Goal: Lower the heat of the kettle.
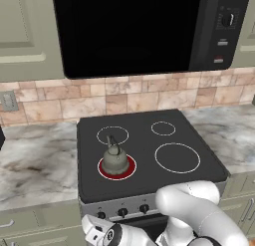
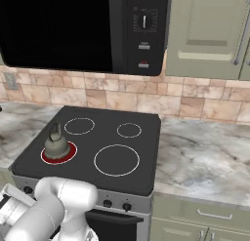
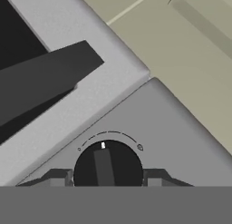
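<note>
Fingers (image 3: 56,177) closed on stove knob (image 3: 108,166), below kettle (image 1: 115,159) on glowing front-left burner (image 1: 117,169). Turn slowly toward lower setting (avoid overshooting to off), keeping grip centred.

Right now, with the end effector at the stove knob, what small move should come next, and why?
Probably turn the knob a little toward low. The end effector looks shut on it, one finger at each side, and the burner under the kettle glows red. Which direction lowers the heat I cannot tell.
</note>
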Robot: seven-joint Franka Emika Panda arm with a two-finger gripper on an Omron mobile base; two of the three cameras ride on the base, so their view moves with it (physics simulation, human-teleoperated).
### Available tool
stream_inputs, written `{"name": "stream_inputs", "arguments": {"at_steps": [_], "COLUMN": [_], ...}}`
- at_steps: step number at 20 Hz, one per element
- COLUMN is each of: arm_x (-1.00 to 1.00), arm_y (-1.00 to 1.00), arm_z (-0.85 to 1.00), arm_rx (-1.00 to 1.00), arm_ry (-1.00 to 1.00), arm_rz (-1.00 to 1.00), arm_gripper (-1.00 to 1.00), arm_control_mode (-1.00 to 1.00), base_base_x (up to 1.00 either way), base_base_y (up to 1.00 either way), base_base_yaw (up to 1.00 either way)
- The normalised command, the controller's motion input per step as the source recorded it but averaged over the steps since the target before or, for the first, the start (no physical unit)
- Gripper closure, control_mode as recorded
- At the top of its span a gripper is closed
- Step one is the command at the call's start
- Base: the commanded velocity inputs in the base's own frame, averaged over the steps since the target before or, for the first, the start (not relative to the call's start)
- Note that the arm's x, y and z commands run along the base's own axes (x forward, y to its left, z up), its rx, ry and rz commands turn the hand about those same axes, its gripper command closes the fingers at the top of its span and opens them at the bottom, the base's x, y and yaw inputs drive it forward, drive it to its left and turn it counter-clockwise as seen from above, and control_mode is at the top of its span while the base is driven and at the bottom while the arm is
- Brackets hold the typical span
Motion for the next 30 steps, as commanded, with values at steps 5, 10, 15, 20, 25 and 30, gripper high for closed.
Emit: {"name": "stream_inputs", "arguments": {"at_steps": [5,10,15,20,25,30], "arm_x": [0.00,0.00,0.00,0.00,0.00,0.00], "arm_y": [0.00,0.00,0.00,0.00,0.00,0.00], "arm_z": [0.00,0.00,0.00,0.01,0.12,0.23], "arm_rx": [0.08,0.16,0.24,0.27,0.31,0.37], "arm_ry": [-0.06,-0.10,-0.05,0.00,0.00,0.01], "arm_rz": [0.01,0.00,0.00,0.00,0.00,0.00], "arm_gripper": [1.00,1.00,1.00,1.00,1.00,1.00], "arm_control_mode": [-1.00,-1.00,-1.00,-1.00,-1.00,-1.00], "base_base_x": [0.00,0.00,0.00,0.00,0.00,0.00], "base_base_y": [0.00,0.00,0.00,0.00,0.00,0.00], "base_base_yaw": [0.00,0.00,0.00,0.00,0.00,0.00]}}
